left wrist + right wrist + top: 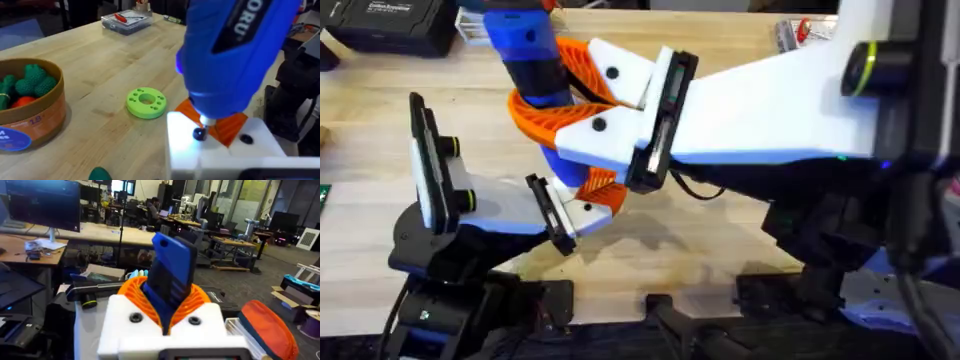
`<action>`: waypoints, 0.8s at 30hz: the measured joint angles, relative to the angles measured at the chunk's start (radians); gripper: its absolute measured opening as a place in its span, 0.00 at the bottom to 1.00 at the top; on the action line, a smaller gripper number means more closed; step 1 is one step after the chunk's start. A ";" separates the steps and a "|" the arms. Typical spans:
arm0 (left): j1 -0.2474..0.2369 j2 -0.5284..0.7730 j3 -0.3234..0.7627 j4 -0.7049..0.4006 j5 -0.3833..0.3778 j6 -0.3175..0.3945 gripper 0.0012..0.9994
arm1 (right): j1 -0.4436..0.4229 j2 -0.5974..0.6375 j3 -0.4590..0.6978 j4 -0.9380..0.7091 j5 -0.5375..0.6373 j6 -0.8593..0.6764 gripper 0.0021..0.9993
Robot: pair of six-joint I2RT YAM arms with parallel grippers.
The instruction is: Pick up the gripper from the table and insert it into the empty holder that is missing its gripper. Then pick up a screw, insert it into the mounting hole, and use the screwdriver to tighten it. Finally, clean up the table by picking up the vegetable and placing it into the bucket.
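**Screwdriver over the mounting screw**

We see the right gripper (575, 95) clamped on the blue screwdriver (530, 50), its bit on a screw (199, 133) near the table's middle. We cannot tell the left gripper's (600, 190) state. The bucket (30, 107) stands apart.

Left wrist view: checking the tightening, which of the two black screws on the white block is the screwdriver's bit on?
The screw nearer the green disc, directly under the screwdriver bit; the other screw sits off to the side, uncovered.
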 joint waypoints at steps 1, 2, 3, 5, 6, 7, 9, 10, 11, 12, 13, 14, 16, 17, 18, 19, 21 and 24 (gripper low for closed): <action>0.000 0.000 0.000 0.000 0.000 0.000 0.00 | 0.000 0.000 0.000 0.005 0.000 0.000 0.02; 0.000 0.000 0.000 0.000 0.000 0.000 0.00 | 0.000 0.001 0.000 0.013 0.000 0.000 0.02; 0.000 0.000 0.000 0.000 0.000 0.000 0.00 | 0.000 0.001 -0.001 0.029 0.000 0.000 0.02; 0.000 0.000 0.000 0.000 0.000 0.000 0.00 | 0.000 0.001 -0.002 0.066 0.000 0.000 0.02; 0.000 0.000 0.000 0.000 0.000 0.000 0.00 | 0.000 0.001 -0.002 0.082 0.000 0.000 0.02; 0.000 0.000 0.000 0.000 0.000 0.000 0.00 | 0.000 0.000 -0.002 0.073 0.000 0.000 0.02; 0.000 0.000 0.000 0.000 0.000 0.000 0.00 | 0.000 0.001 -0.002 0.054 0.000 0.000 0.02; 0.000 0.000 0.000 0.000 0.000 0.000 0.00 | 0.002 0.001 -0.002 0.051 0.000 0.000 0.02; 0.000 0.000 0.000 0.000 0.000 0.000 0.00 | 0.004 0.001 -0.002 0.051 0.000 0.000 0.02; 0.000 0.000 0.000 0.000 0.000 0.000 0.00 | 0.007 0.001 -0.002 0.052 0.000 0.000 0.02; 0.000 0.000 0.000 0.000 0.000 0.000 0.00 | 0.011 0.001 -0.002 0.051 0.000 0.000 0.02; 0.000 0.000 0.000 0.000 0.000 0.000 0.00 | 0.013 0.001 -0.002 0.049 0.000 0.000 0.02; 0.000 0.000 0.000 0.000 0.000 0.000 0.00 | 0.017 0.007 -0.002 0.048 0.000 0.000 0.02; 0.000 0.000 0.000 0.000 0.000 0.000 0.00 | 0.017 0.012 -0.002 0.048 0.000 0.000 0.02; 0.000 0.000 0.000 0.000 0.000 0.000 0.00 | 0.017 0.019 -0.002 0.047 0.000 0.000 0.02; 0.000 0.000 0.000 0.000 0.000 0.000 0.00 | 0.017 0.027 -0.002 0.047 0.000 0.000 0.02; 0.000 0.000 0.000 0.000 0.000 0.000 0.00 | 0.016 0.032 -0.002 0.054 0.000 0.000 0.02; 0.000 0.000 0.000 0.000 0.000 0.000 0.00 | 0.017 0.032 -0.002 0.071 0.000 0.000 0.02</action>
